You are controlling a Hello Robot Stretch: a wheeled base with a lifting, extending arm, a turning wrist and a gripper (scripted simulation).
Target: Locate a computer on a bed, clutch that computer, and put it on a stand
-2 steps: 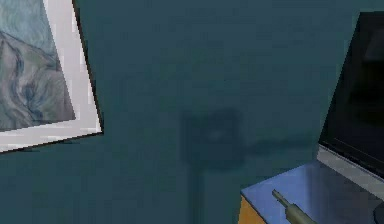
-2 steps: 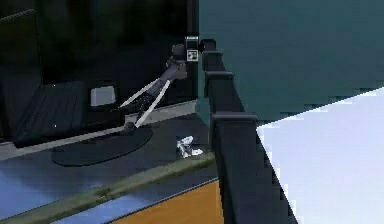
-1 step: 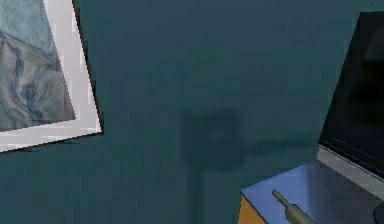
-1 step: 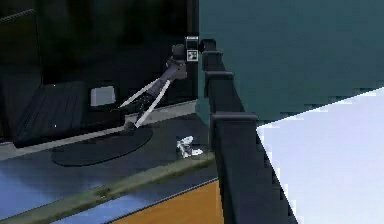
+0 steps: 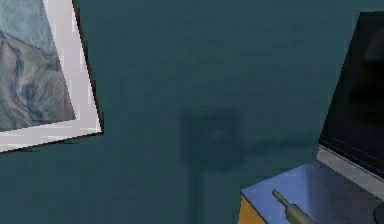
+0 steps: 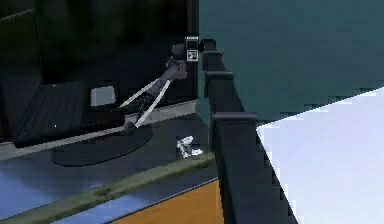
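An open dark computer with a pale trackpad is at the gripper's fingers, above a blue-grey top with an orange-brown front, a big black TV upright at the back. The TV appears again at the forward view's right edge, on the same blue top. My arm rises through the arm side view to two white squares. From there the gripper slants down and left, its thin fingers ending at the computer's near edge. I cannot tell whether it holds anything.
A framed picture hangs tilted on the teal wall ahead. A small dark stick-like thing lies on the blue top's corner. A small white thing lies beside the arm. A white flat surface spreads at the arm side view's right.
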